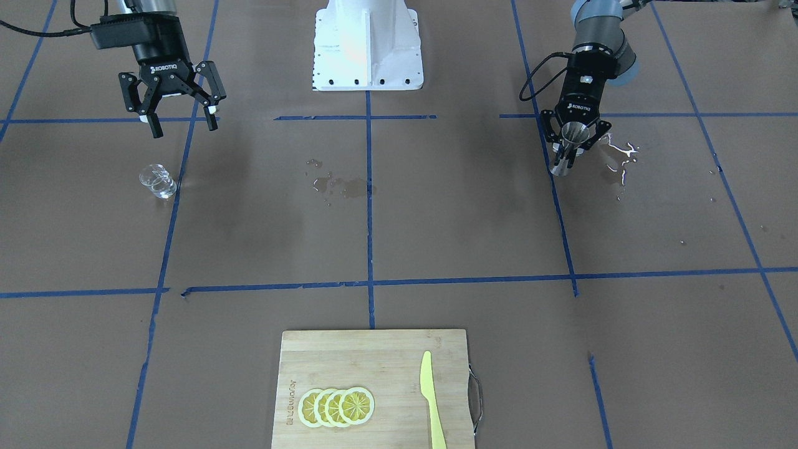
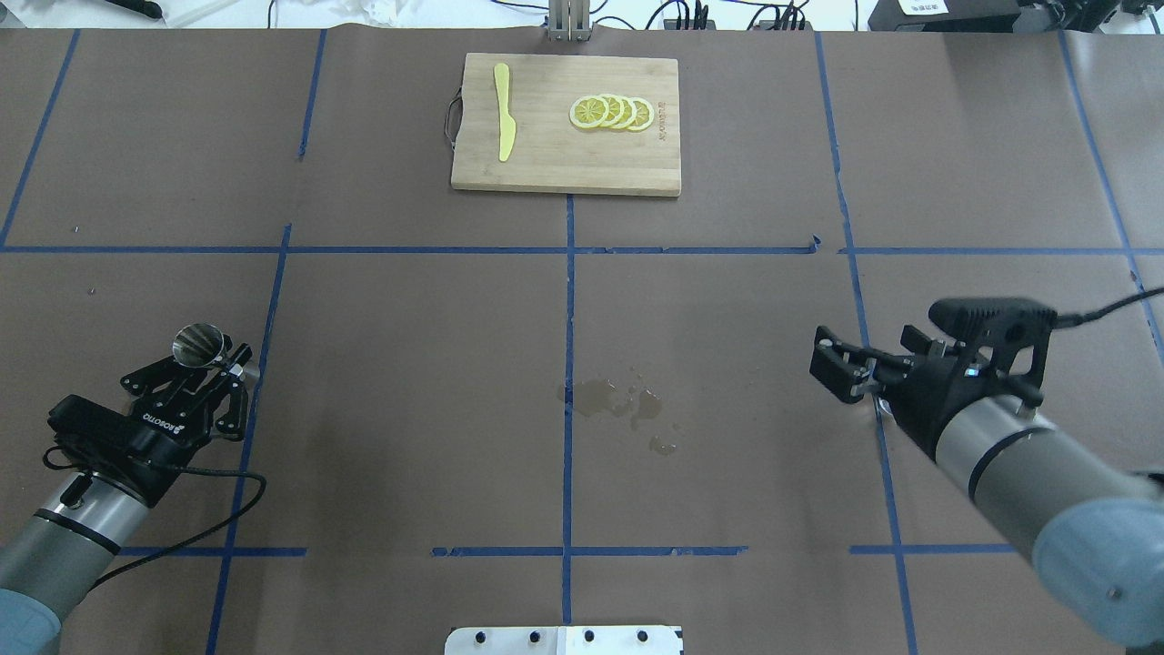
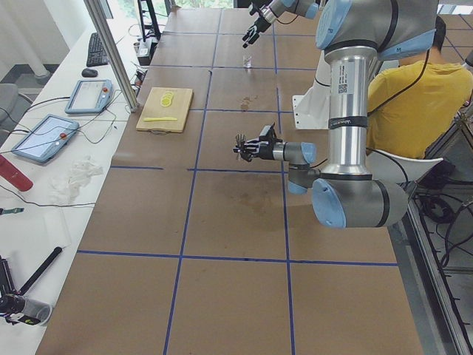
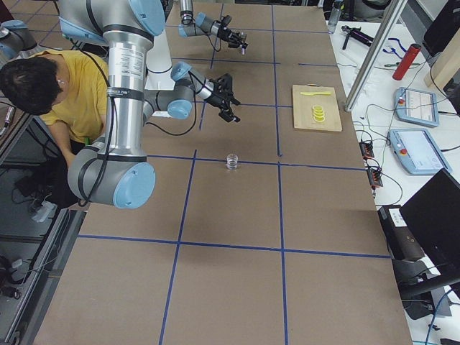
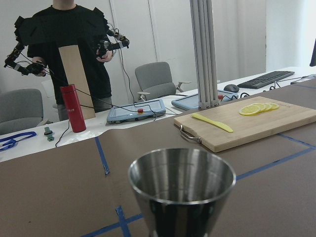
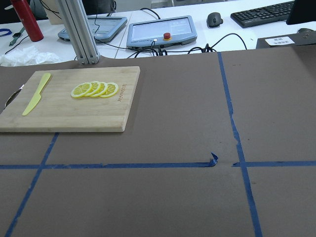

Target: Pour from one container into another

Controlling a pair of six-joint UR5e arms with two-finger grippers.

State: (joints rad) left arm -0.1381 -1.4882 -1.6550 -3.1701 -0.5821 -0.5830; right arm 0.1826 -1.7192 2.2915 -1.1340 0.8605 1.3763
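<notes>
The left gripper [image 1: 576, 146], marked ROBOTIQ, clamps the tilted steel jigger [image 1: 566, 156] toward the table's [image 1: 449, 224] left edge. The right gripper [image 1: 182, 126], also marked ROBOTIQ, hangs wide open and empty near the glass cup [image 1: 158, 181].

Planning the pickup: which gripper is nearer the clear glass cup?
Right. The right gripper hangs open just robot-side of the glass cup, apart from it. The left gripper is far across the table, shut on the jigger.
</notes>
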